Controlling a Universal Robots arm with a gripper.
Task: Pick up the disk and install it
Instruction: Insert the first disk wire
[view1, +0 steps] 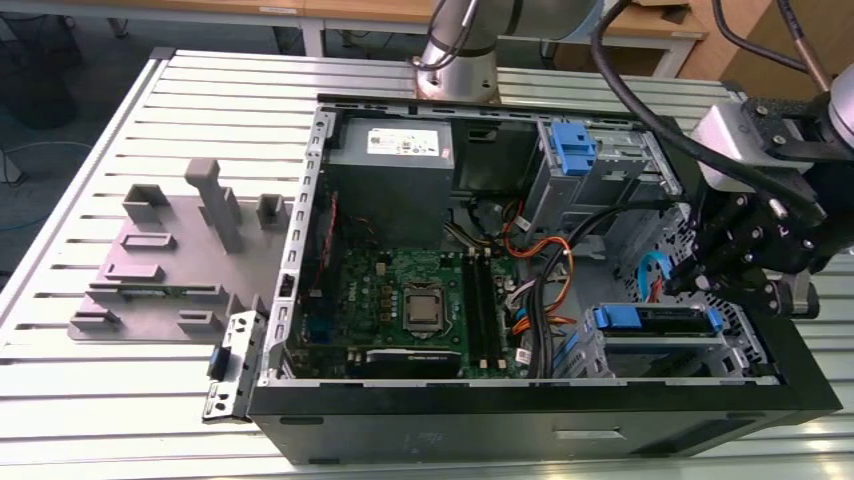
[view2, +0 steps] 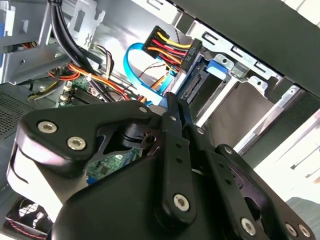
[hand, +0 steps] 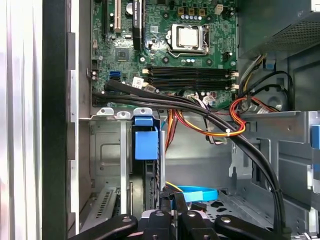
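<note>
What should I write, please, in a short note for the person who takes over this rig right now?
The gripper hangs over the computer case, at the exterior view's right, just above the disk. I cannot tell whether it grips anything.
The disk lies in the drive bay in the case's corner, with its blue rails showing.
Done: the disk is picked up and placed in the bay.
Left: the pictures do not show whether it is fully seated.
</note>
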